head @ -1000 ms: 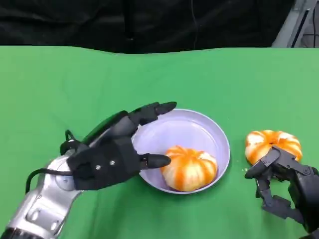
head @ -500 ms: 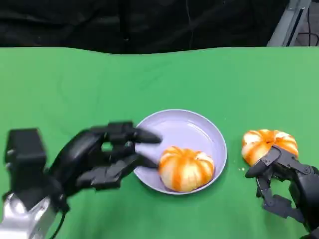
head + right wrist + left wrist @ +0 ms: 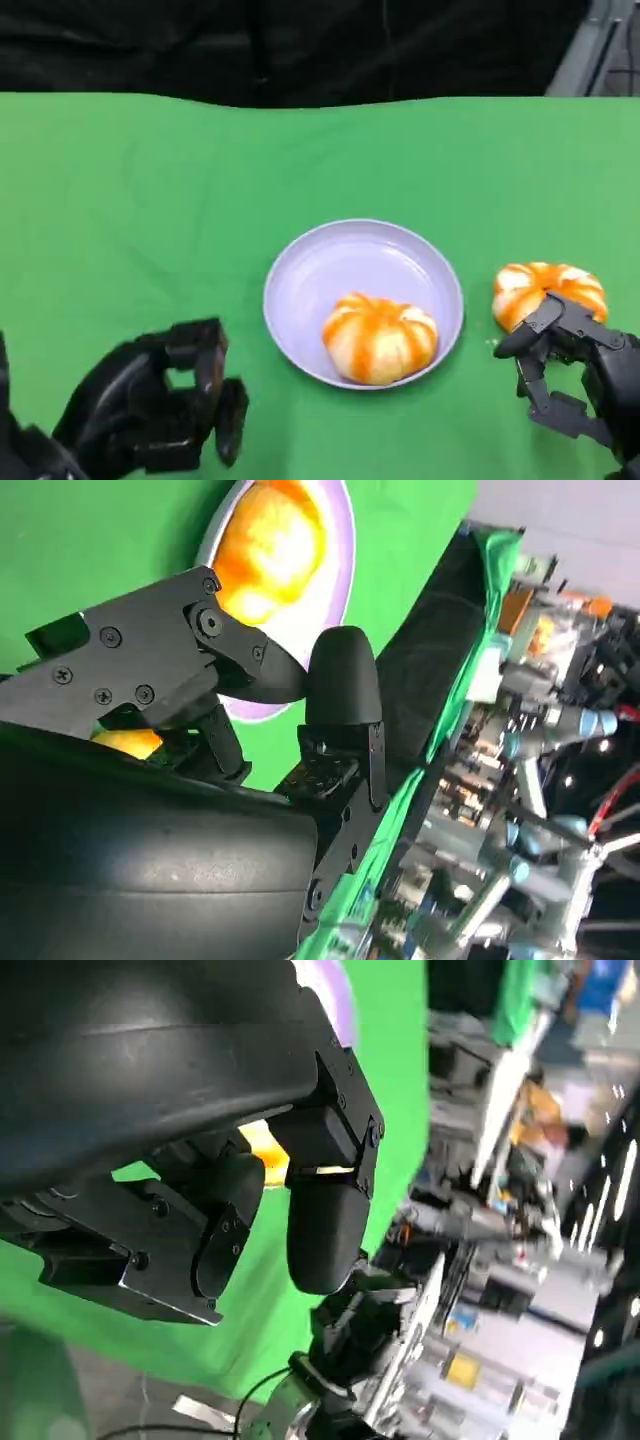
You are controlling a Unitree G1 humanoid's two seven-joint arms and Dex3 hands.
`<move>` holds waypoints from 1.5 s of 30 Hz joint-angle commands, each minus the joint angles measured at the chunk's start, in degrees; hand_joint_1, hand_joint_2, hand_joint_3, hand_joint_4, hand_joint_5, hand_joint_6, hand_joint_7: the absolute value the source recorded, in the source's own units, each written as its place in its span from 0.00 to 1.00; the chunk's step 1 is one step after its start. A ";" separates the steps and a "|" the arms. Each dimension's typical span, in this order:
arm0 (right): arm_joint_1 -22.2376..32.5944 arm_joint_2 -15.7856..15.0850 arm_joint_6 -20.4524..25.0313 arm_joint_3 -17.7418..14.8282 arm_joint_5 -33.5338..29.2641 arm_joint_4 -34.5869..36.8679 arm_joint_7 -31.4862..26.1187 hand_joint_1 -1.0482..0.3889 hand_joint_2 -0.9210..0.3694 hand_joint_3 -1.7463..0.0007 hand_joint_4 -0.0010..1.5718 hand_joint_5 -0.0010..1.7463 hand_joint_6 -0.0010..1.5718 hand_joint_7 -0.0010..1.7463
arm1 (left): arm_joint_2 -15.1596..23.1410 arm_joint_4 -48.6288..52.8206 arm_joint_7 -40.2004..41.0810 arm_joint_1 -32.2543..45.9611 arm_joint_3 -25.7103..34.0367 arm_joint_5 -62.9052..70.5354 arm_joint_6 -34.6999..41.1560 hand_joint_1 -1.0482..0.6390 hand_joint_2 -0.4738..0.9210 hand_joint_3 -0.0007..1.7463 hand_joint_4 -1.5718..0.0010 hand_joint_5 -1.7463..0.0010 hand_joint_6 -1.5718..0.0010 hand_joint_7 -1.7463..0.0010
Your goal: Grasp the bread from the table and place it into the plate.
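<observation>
bread (image 3: 379, 338) sat inside the plate (image 3: 310, 275), toward the side near the robot, so one part of the job looked done. it was a round orange and white bun. the plate was pale purple and stood in the middle of the green table (image 3: 150, 190).

another bun (image 3: 545, 288), just like the first, lay on the table to the right of the plate, near it but not touching it. i think this one was left to go in.

the right hand (image 3: 570, 375) was low at the right, just in front of that bun. its fingers were spread apart and held nothing. one fingertip came right up to the bun, but i could not tell if it touched. in the right wrist view the fingers (image 3: 340, 685) were apart too, and the plate with its bread showed past them.

the left hand (image 3: 160, 410) was low at the left, well apart from the plate. its fingers were curled in, and nothing was in them. the left wrist view showed the same curled fingers (image 3: 325, 1225) with no bun inside.

i think the job was about half done, if both buns had to go in. the right hand looked like the one to pick up the second bun, since it was so close.
</observation>
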 commanded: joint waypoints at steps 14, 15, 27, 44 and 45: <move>-0.23 -0.47 -0.58 -0.62 1.90 0.75 0.84 0.62 0.18 0.47 0.49 1.00 0.45 0.86 | -0.51 -1.40 3.45 0.13 2.63 1.71 0.49 0.72 0.75 0.92 0.35 0.00 0.43 0.00; -0.30 -0.52 -0.96 -0.66 1.50 0.86 0.58 0.62 0.18 0.47 0.49 1.00 0.45 0.86 | -0.48 -1.50 3.63 0.05 2.80 1.68 0.59 0.72 0.75 0.92 0.35 0.00 0.43 0.00; -0.36 -0.07 -1.03 -0.58 0.84 0.70 -0.02 0.62 0.19 0.46 0.49 1.00 0.45 0.87 | -0.67 -2.16 4.49 -0.06 3.36 1.90 1.03 0.74 0.76 0.92 0.33 0.00 0.42 0.00; 0.68 0.16 -0.93 -0.50 -0.12 -0.88 -0.63 0.62 0.19 0.47 0.49 1.00 0.44 0.88 | -0.73 -2.82 4.56 0.72 3.61 1.92 1.16 0.74 0.77 0.91 0.34 0.00 0.42 0.00; 0.83 0.15 -0.75 -0.48 -0.20 -1.18 -0.66 0.62 0.19 0.47 0.50 1.00 0.44 0.88 | -0.69 -2.96 4.67 0.85 3.57 2.13 1.01 0.74 0.77 0.91 0.34 0.00 0.42 0.00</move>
